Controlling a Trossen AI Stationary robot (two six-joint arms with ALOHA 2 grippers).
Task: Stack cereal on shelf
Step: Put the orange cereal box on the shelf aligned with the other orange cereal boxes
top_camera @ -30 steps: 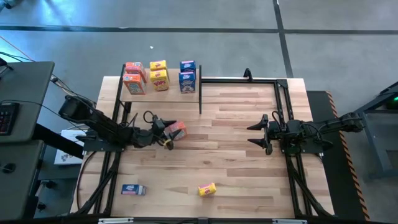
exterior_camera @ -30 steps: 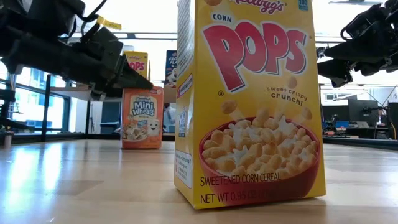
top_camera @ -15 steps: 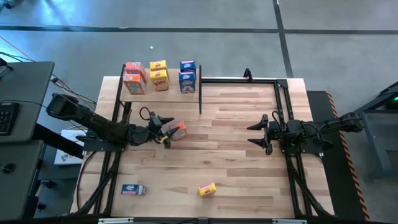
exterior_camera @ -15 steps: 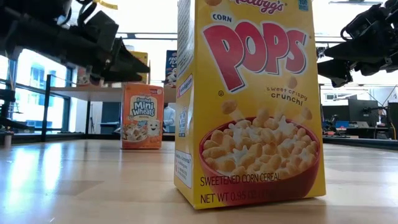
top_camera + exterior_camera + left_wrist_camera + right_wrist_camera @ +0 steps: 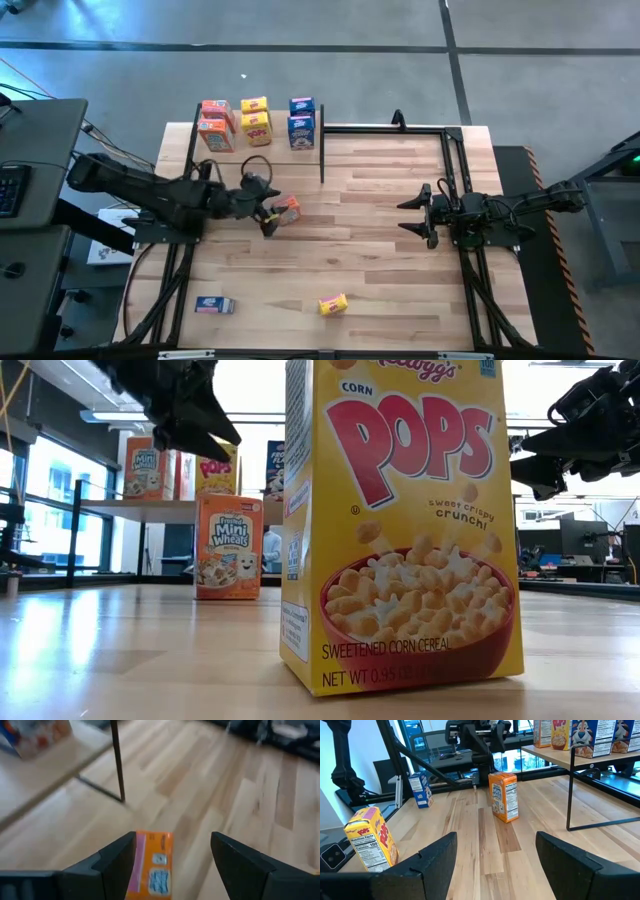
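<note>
High view: shelf (image 5: 272,152) carries six cereal boxes; left gripper (image 5: 266,207) open, empty, over orange box (image 5: 287,210); right gripper (image 5: 412,214) open, idle.

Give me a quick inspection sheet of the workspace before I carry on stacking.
Surface: plank-patterned tabletop, bare across its middle.
Shelf: six cereal boxes on it, two orange-red, two yellow, two blue.
Loose cereal: one orange-red box standing in front of the shelf; blue box and yellow box nearer the front edge.
Clutter: nothing seen.
Left gripper: open, above and beside the orange-red box; the left wrist view shows the box by one finger, not clamped.
Right gripper: open, waiting at the right side, holding nothing.
Cables: a loop on the left arm.
Surroundings: grey floor, a desk with a keyboard at left.
</note>
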